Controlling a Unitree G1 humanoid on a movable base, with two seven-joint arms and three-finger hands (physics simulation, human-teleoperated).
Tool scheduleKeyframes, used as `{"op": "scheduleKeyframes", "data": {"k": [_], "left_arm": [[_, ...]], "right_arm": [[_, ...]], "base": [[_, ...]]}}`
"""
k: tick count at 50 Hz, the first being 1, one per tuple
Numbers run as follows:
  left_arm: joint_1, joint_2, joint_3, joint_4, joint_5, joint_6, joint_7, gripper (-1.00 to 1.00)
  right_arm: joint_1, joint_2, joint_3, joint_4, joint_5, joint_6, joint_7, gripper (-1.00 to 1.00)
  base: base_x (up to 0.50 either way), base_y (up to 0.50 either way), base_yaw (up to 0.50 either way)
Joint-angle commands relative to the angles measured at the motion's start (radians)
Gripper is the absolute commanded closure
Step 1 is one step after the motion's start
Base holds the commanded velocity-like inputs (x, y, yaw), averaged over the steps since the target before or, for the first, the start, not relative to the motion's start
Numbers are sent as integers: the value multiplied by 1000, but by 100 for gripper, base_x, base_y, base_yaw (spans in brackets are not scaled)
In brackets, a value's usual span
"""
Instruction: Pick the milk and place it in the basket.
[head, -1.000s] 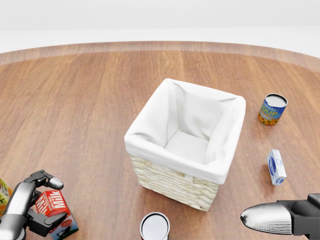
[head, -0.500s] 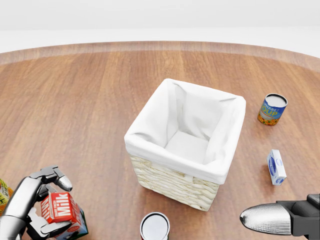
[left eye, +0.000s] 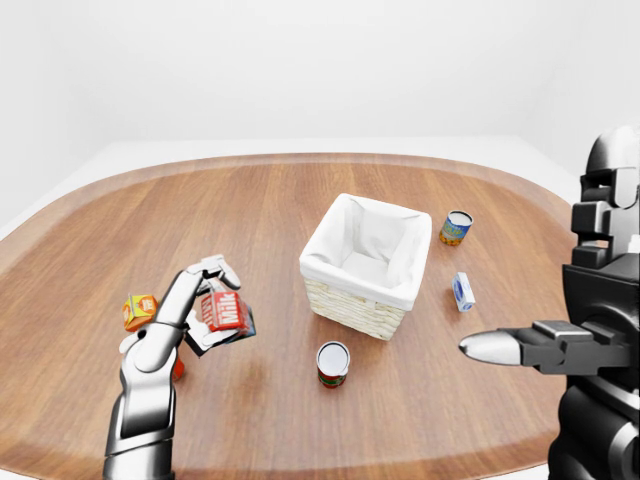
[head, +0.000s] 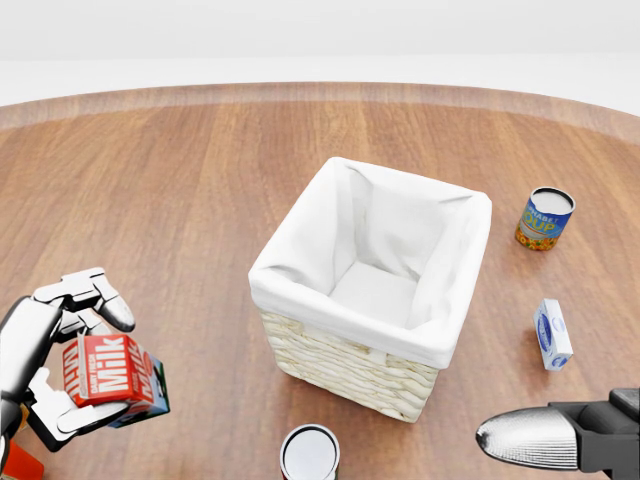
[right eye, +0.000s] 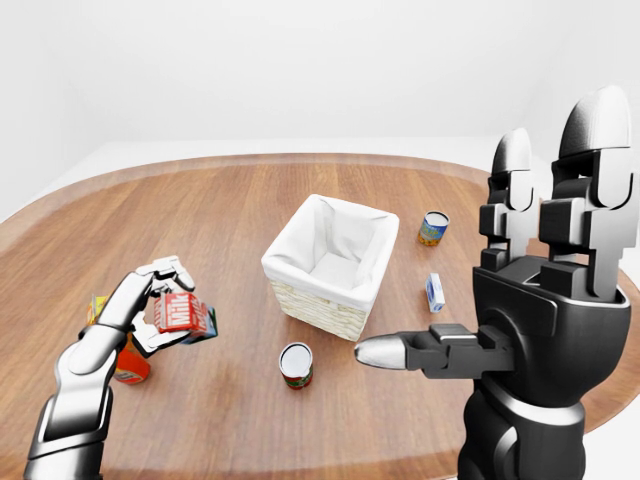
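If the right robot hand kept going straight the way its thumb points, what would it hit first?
Probably nothing: the right robot hand points left, above the open can, toward the left robot hand holding the milk; depth unclear.

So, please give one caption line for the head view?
Left hand holds milk carton above the table, left of the lined basket.

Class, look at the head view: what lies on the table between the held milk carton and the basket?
Nothing. In the head view the left hand grips the milk carton, and only bare wooden table separates it from the basket.
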Motion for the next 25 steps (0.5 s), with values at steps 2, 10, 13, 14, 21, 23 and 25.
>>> {"op": "scheduleKeyframes", "data": {"k": [2, 10, 13, 14, 21, 23, 25], "left_arm": [[-62, 6, -7, -100, -16, 0, -19, 100], [-108, 19, -20, -91, 3, 0, -17, 100], [-128, 25, -26, -74, 6, 0, -15, 100], [-137, 27, -27, -73, 8, 0, -16, 100], [-188, 45, -32, -92, 15, 0, -37, 100], [-207, 53, -32, -91, 16, 0, -41, 100], [-213, 55, -33, -92, 16, 0, -43, 100]], "right_arm": [[-1, 1, 3, 1, -3, 0, 0, -100], [5, 2, 7, -1, -6, 0, 2, -100], [1, 2, 1, -2, -2, 0, 1, -100], [0, 1, 0, -1, -1, 0, 1, -100], [-3, 0, -2, -7, 2, 0, -1, -100], [-3, 0, 0, -5, 0, 0, -2, -100], [-1, 0, 5, -5, -4, 0, -2, -100]], "base": [[0, 0, 0], [0, 0, 0], [0, 0, 0], [0, 0, 0], [0, 0, 0], [0, 0, 0], [0, 0, 0]]}}
